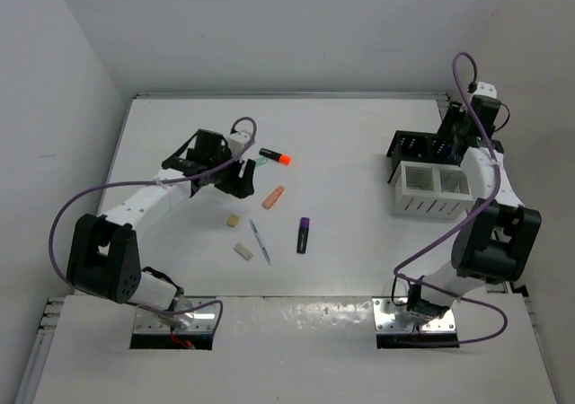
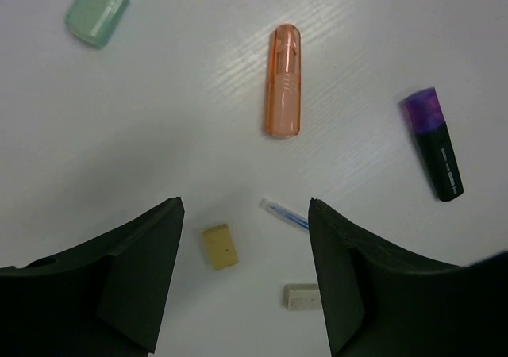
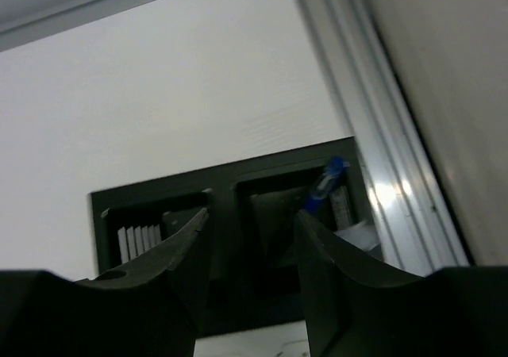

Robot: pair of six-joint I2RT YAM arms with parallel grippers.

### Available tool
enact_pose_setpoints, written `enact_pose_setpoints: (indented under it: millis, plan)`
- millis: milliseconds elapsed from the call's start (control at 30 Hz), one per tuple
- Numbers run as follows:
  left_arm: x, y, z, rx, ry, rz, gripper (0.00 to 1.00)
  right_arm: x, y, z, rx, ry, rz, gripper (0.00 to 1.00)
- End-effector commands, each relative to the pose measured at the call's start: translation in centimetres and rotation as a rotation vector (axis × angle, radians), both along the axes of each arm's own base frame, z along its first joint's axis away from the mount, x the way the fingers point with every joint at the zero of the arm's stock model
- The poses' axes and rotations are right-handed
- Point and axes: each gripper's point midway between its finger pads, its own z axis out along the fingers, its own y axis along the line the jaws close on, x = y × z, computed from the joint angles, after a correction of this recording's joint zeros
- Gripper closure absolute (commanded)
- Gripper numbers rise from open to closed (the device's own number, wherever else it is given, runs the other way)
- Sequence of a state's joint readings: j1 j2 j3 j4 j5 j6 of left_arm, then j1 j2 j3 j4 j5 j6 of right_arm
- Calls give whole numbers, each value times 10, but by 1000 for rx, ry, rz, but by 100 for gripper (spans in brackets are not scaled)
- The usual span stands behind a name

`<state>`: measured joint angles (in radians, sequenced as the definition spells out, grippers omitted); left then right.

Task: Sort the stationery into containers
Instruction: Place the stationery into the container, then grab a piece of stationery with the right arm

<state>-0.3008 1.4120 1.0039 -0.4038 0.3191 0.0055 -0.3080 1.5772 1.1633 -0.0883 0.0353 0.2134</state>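
Table, eraser near left end effector

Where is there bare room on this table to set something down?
Bare: between the purple highlighter and the white box, and along the table's far edge. Crowded: around the orange highlighter, pen and erasers, by the left gripper.

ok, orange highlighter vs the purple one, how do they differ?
Colour: the orange highlighter has an orange cap on a black body, while the purple highlighter has a purple cap on a black body.
Pose: from above, the orange one lies diagonally and the purple one points nearly straight toward the arms.
Place: the orange one lies nearer the left gripper; the purple one sits right of the pen.
Both are stubby, lie flat and are not held.
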Motion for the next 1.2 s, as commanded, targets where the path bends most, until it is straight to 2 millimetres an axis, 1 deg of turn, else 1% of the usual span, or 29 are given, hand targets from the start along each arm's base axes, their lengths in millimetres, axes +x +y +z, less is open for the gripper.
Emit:
enact_pose_setpoints:
  millis: [0,67,133,267,300,333,367,400,433,467,500,533,567,600,633,667,700,733,767,833,867,900,933,967,1000,1033,1067,1100,1167]
  plan:
    - [-15,-6,-26,62,78,27,30,1,44,54,43,-105,151,56]
    - [-22,-12,-38,82,120,63,32,-6,73,54,69,-98,240,56]
    - [-20,-11,-40,110,124,148,39,-15,99,58,82,-95,310,56]
    - [-28,-11,-46,153,152,200,40,-32,137,60,97,-80,426,56]
    - [-28,-10,-46,152,149,203,40,-40,162,59,120,-73,536,57]
    - [-28,-9,-45,147,145,211,42,-50,178,56,133,-53,597,62]
    - [-19,-1,-34,120,115,251,42,-57,194,56,134,-45,667,64]
    - [-15,5,-29,103,102,274,41,-70,226,48,146,5,748,66]
    - [-4,18,-21,74,87,335,37,-77,241,45,148,24,791,68]
    - [3,23,-6,37,49,362,35,-83,255,41,152,46,820,68]
    - [11,30,5,2,32,401,34,-94,285,37,159,76,887,68]
    - [20,47,15,-36,17,454,33,-100,300,32,168,98,912,68]
    - [25,56,27,-71,-5,485,32,-102,314,21,188,141,928,68]
    - [32,61,42,-124,-16,502,29,-111,341,19,182,159,985,67]
    - [37,84,51,-150,-25,564,27,-114,355,13,178,179,1007,66]
    - [40,93,60,-176,-34,591,24,-123,381,-4,176,239,1050,65]
    - [44,100,72,-218,-41,613,10,-122,394,-3,168,247,1065,65]
    - [46,122,83,-244,-65,669,2,-126,407,-9,173,279,1079,65]
    - [47,131,90,-262,-77,686,0,-132,432,-19,169,329,1118,64]
    - [46,153,106,-290,-120,741,0,-140,455,-30,183,387,1144,64]
    - [46,160,111,-293,-139,760,0,-147,475,-30,190,393,1167,64]
    - [44,171,110,-279,-152,784,0,-150,486,-50,183,441,1171,64]
    - [42,175,114,-276,-165,796,0,-158,503,-52,149,437,1201,64]
    - [39,181,112,-261,-168,808,0,-161,509,-60,119,452,1208,64]
    - [36,188,110,-253,-165,826,0,-163,515,-81,77,492,1210,64]
    - [33,190,106,-249,-156,832,0,-165,519,-91,32,508,1211,64]
    - [30,191,100,-246,-141,834,0,-169,530,-90,3,510,1233,64]
    - [27,193,98,-248,-137,834,0,-171,533,-108,-18,552,1230,63]
    - [24,195,93,-248,-131,838,0,-172,541,-112,-49,559,1235,62]
